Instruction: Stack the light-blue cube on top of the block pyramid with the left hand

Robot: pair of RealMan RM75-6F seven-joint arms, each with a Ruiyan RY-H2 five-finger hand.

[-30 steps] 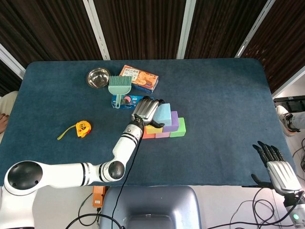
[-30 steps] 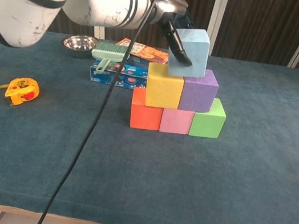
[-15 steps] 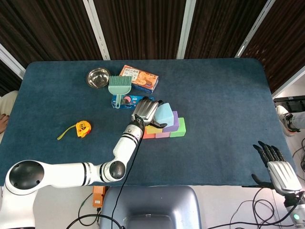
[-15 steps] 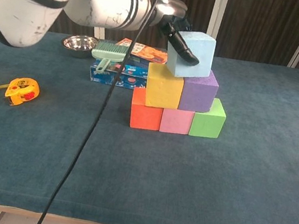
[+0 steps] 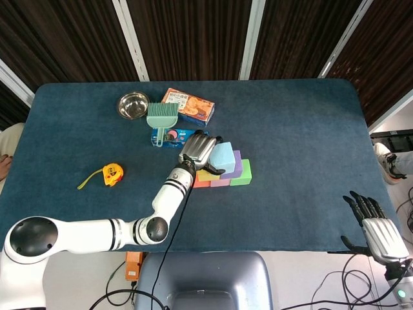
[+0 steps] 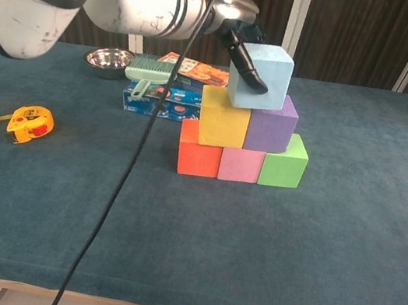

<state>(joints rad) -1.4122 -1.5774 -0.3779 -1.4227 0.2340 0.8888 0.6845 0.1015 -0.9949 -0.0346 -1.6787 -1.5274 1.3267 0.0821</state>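
Note:
The light-blue cube (image 6: 263, 78) (image 5: 222, 157) sits on top of the yellow block (image 6: 223, 117) and purple block (image 6: 272, 123), over their seam. Below them lie the orange block (image 6: 197, 158), pink block (image 6: 240, 164) and green block (image 6: 284, 163). My left hand (image 6: 238, 26) (image 5: 197, 149) still grips the cube from its left and back side, a dark finger lying across the cube's front face. My right hand (image 5: 376, 227) hangs open off the table's near right corner, holding nothing.
Behind the pyramid lie a teal brush (image 6: 151, 74) on a blue packet (image 6: 158, 100), a biscuit box (image 5: 188, 105) and a steel bowl (image 5: 132, 104). A yellow tape measure (image 6: 30, 122) lies at the left. A black cable (image 6: 124, 178) trails from the left arm.
The cube, tilted a second ago, has turned level and settled lower onto the yellow and purple blocks. My left hand stayed on it. The right hand has not moved.

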